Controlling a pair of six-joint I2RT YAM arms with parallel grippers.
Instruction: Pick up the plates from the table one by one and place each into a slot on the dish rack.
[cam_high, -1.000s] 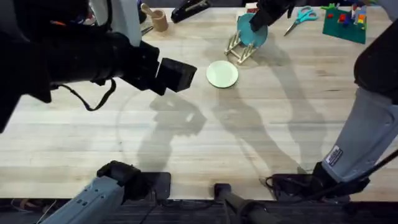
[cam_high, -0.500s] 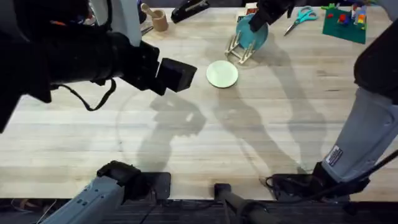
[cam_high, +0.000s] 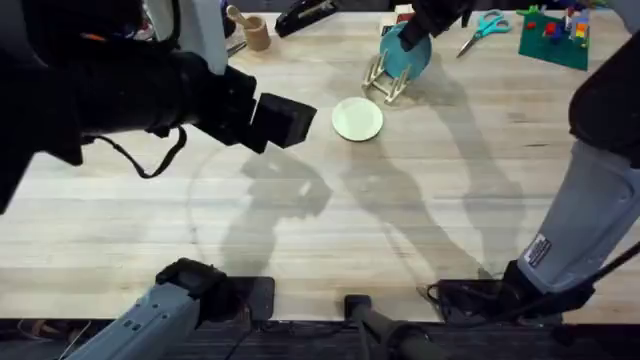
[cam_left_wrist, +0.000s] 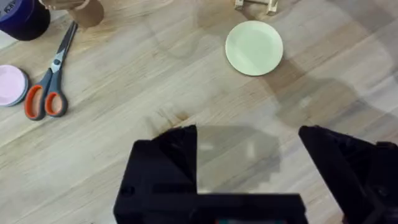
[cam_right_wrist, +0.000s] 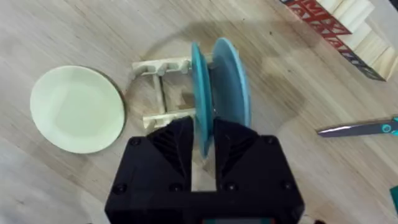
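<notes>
Right gripper (cam_right_wrist: 203, 146) releases teal plate (cam_right_wrist: 200, 93) upright in dish rack (cam_right_wrist: 163, 93); butcher-block table (cam_high: 400, 250) mostly bare.

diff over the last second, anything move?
Barely. The right gripper lowered the teal plate a touch further into the rack; it has begun to open around the plate, which stands upright beside another blue plate. The cream plate lies flat on the table, unmoved, and the left gripper stays open, hovering.
</notes>
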